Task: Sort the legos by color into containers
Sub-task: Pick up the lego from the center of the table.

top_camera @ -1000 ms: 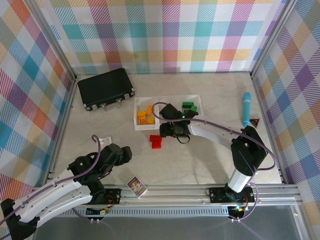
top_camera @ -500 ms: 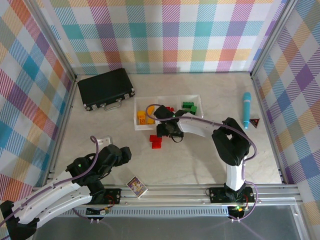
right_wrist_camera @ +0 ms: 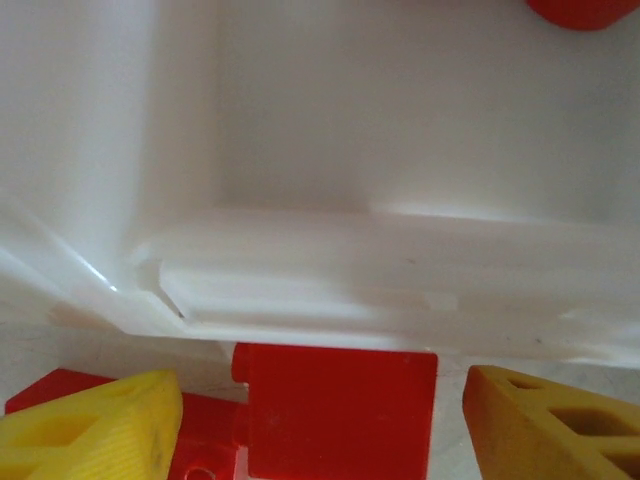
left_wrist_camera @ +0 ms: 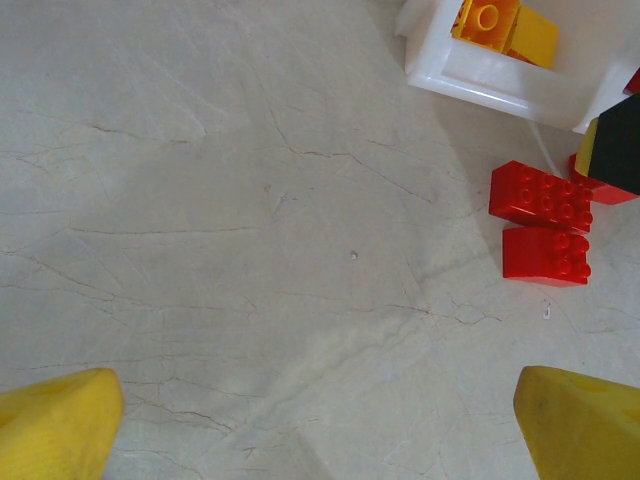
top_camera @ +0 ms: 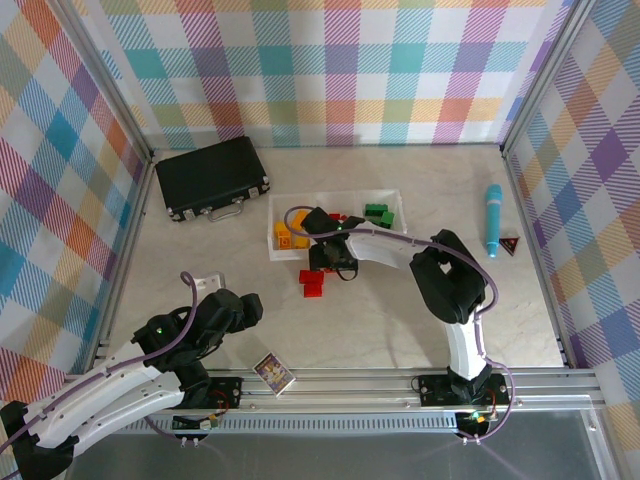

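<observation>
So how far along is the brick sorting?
Done: yellow bricks and green bricks lie in the end trays, a red one in the middle. In hand: the right gripper straddles a red brick beside the tray rim, not yet clamped. Still to do: that brick and two more red bricks on the table.

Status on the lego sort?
Left end effector open above table. Right end effector open, straddling red lego beside containers. Nothing blocking.
</observation>
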Controlling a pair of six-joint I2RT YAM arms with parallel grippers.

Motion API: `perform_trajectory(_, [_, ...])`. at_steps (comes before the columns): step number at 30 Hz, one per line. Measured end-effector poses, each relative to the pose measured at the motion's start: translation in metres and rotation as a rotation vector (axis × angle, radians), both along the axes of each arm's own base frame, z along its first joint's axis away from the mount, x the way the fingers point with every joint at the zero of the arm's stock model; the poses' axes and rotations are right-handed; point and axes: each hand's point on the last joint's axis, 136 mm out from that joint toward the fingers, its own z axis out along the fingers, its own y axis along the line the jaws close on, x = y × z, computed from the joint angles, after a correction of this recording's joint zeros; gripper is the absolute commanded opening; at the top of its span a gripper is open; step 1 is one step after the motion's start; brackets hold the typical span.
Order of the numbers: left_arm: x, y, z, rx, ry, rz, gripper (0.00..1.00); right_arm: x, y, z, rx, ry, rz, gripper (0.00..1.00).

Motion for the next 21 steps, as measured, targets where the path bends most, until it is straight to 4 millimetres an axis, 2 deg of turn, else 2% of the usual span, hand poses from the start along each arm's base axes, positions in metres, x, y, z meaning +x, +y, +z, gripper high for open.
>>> perform_trajectory(8, [-0.0012,0.0016,-0.0013,0.008,0.006,0.000,1.00,0.0059,0.0042,0.0016,-0.008,-0.010,0.031,0.48])
perform_trajectory(16, [-0.0021,0.0043,-0.0024,0.021,0.009,0.004,1.00,0.0081,0.0012,0.0020,-0.012,-0.006,0.027,0.42])
perform_trajectory(21, [-0.0019,0.0050,-0.0007,0.016,0.001,0.006,1.00,0.0084,0.0006,0.0023,-0.013,-0.005,0.026,0.33])
